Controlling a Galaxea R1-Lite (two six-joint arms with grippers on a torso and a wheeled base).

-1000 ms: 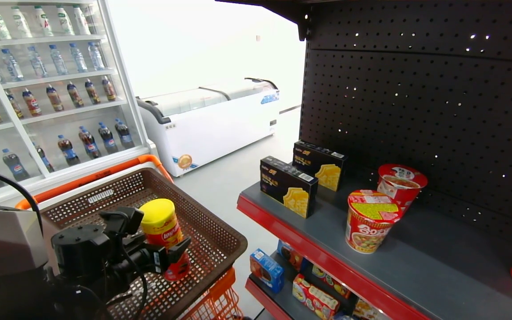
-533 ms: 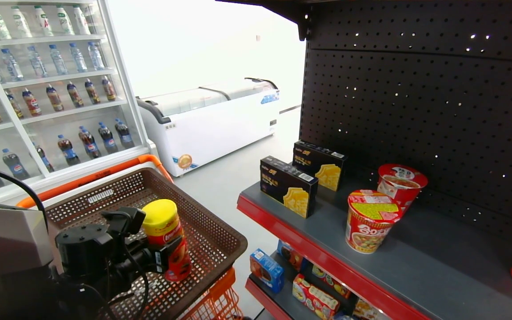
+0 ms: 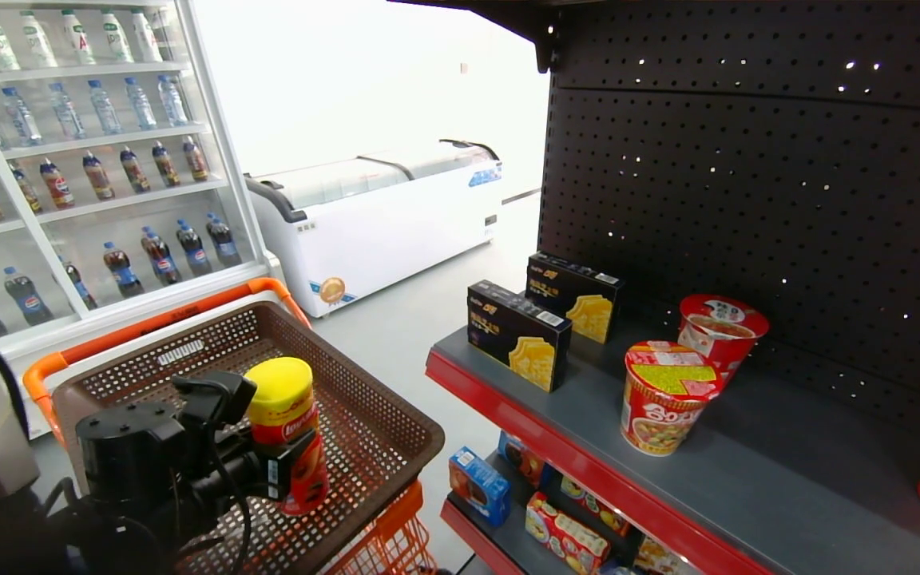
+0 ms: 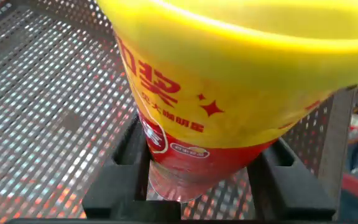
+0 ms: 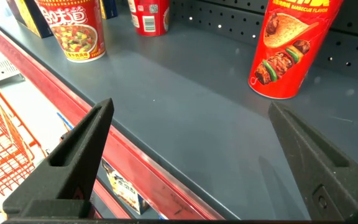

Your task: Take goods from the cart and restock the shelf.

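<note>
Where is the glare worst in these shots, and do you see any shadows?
Head view: the wall behind the chest freezer is blown out white, and bright specks shine through the pegboard holes. Right wrist view: the red canister throws a faint shadow on the grey shelf.

The chip can [image 3: 288,419] has a glossy printed wrap and a smooth yellow plastic lid [image 3: 278,378], the basket [image 3: 372,415] is brown perforated plastic, and the shelf board [image 3: 787,479] looks smooth matt grey before a matt black perforated pegboard [image 3: 747,200].
</note>
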